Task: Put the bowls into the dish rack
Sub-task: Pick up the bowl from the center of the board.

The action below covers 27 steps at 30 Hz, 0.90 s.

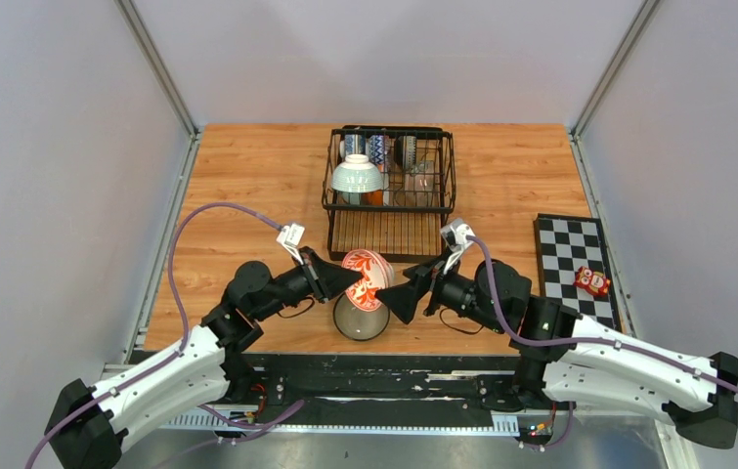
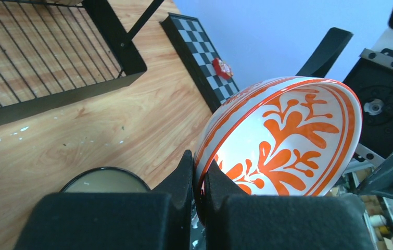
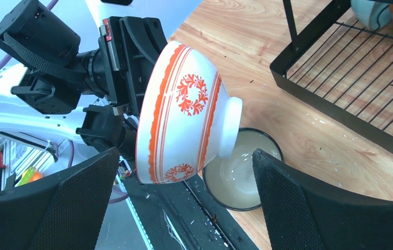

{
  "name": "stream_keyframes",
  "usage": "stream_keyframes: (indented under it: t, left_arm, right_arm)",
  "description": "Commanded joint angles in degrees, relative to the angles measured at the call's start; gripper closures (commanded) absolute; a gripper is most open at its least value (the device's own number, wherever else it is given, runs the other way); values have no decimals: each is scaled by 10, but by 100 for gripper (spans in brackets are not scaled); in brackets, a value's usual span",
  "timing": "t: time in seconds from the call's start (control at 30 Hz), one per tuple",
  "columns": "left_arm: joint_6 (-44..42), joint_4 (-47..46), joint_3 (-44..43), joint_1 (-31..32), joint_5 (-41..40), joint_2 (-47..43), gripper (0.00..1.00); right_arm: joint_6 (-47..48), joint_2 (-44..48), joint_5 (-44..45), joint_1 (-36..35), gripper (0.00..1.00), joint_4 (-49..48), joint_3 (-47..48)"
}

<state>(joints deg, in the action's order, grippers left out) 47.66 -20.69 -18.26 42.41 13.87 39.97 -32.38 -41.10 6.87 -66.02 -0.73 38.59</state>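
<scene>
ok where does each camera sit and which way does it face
top external: above and behind the bases, looking down on the table; both arms show.
left wrist: on the left arm, facing rightward; left end effector pinches the rim of the red-patterned bowl.
right wrist: on the right arm, facing leftward; open right end effector flanks that bowl.
shared: both wrists see that bowl and the dish rack.

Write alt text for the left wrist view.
The left hand grips the rim of a white-and-orange bowl, held on edge above the table. A dark-rimmed bowl sits below; the dish rack and a checkered board lie beyond.
</scene>
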Motion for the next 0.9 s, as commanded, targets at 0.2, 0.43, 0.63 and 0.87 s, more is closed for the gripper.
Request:
stream_keyframes:
  t: [0.2, 0.43, 0.63, 0.87]
  left_arm:
    - [39, -120, 16, -7, 21, -13, 100]
    - [44, -136, 22, -8, 20, -13, 100]
    - [55, -163, 27, -8, 23, -5, 100]
    - [63, -193, 34, -8, 25, 4, 100]
  right_arm:
    - [-6, -18, -39, -6, 0, -54, 16]
    - [-2, -23, -51, -6, 0, -62, 27]
    - [-2, -29, -57, -6, 0, -75, 28]
    - [-5, -41, -80, -6, 1, -92, 32]
